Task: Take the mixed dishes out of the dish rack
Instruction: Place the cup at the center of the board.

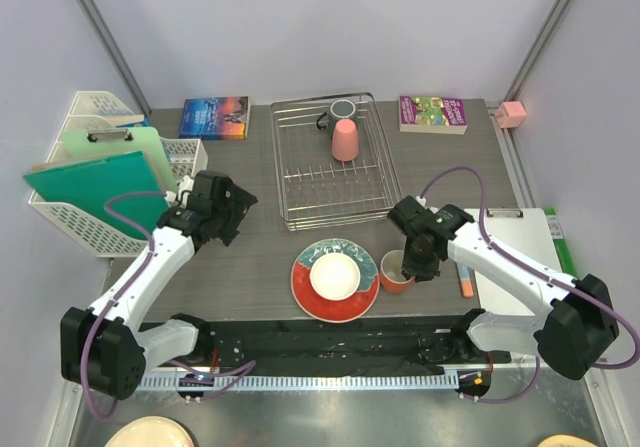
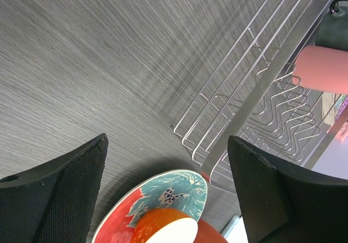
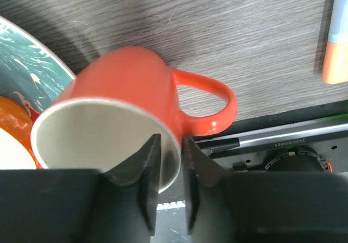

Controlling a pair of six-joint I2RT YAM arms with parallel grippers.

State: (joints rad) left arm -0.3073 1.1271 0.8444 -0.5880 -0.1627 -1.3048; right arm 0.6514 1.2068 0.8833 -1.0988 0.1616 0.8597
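Note:
The silver wire dish rack [image 1: 285, 167] [image 2: 255, 96] stands at the back centre. In it a pink handleless cup [image 1: 345, 139] [image 2: 321, 69] sits upside down, with a dark grey mug [image 1: 340, 112] [image 2: 334, 28] behind it. In front of the rack lies the teal plate with a red-orange rim [image 1: 310, 289] [image 2: 174, 191], carrying the small orange-and-white bowl [image 1: 335, 275] [image 2: 163, 229]. The orange mug [image 1: 395, 272] [image 3: 119, 91] stands upright on the table, right of the plate. My right gripper [image 1: 412, 265] [image 3: 171, 139] straddles its rim, jaws slightly apart. My left gripper [image 1: 240, 215] [image 2: 167, 139] hovers open and empty, left of the plate.
A white lattice basket [image 1: 70, 222] with green clipboards fills the left side. Two books [image 1: 214, 117] [image 1: 432, 113] lie at the back beside the rack, and a small pink object [image 1: 511, 114] sits at the back right. A white clipboard [image 1: 525, 257] and an orange marker [image 1: 466, 285] [image 3: 334, 63] lie to the right.

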